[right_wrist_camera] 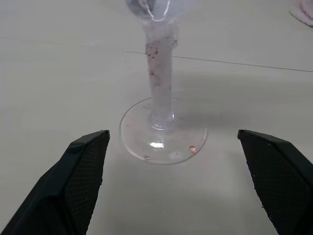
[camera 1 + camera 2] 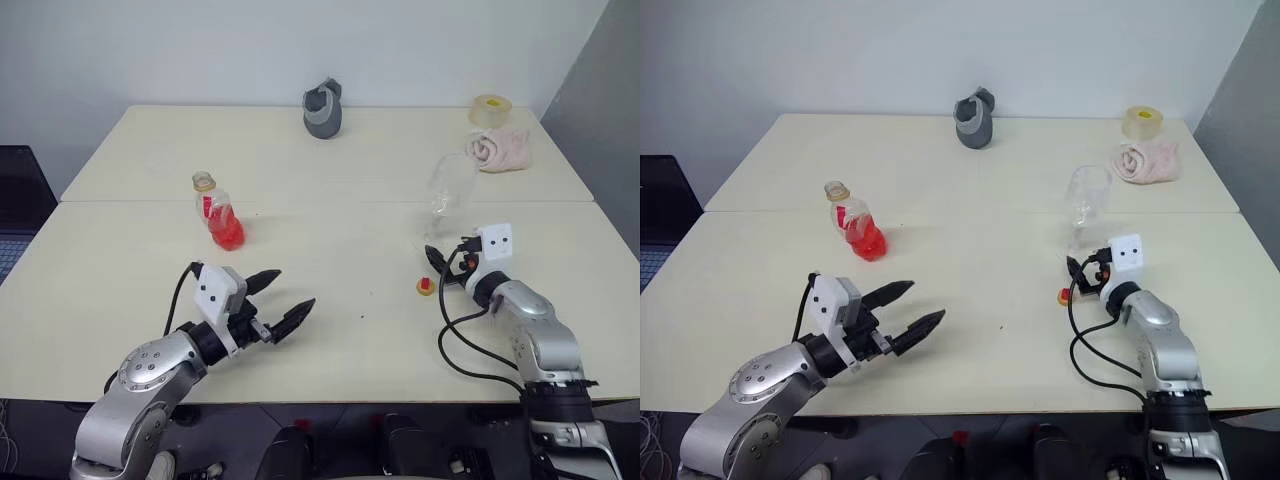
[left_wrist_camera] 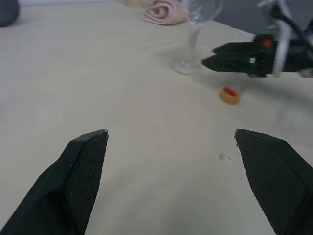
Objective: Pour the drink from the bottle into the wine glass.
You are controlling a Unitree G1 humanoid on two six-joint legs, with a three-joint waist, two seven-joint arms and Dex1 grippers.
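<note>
Just beyond the right gripper [image 1: 171,181], whose fingers are spread wide, the wine glass [image 1: 164,122] stands upright on the table [image 2: 340,170] (the bottle [image 2: 218,212] stands beyond the spread-fingered, empty left gripper [image 2: 282,300]).

the drink [image 2: 227,232] is bright red in the clear bottle [image 2: 217,211]. the wine glass [image 2: 1087,197] is clear. the loose cap [image 3: 229,95] is yellow and red.

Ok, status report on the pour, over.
Both claws open, empty: left claw, right claw at the wine glass stem. Bottle uncapped, upright, drink inside. Cap loose beside the right claw.
</note>
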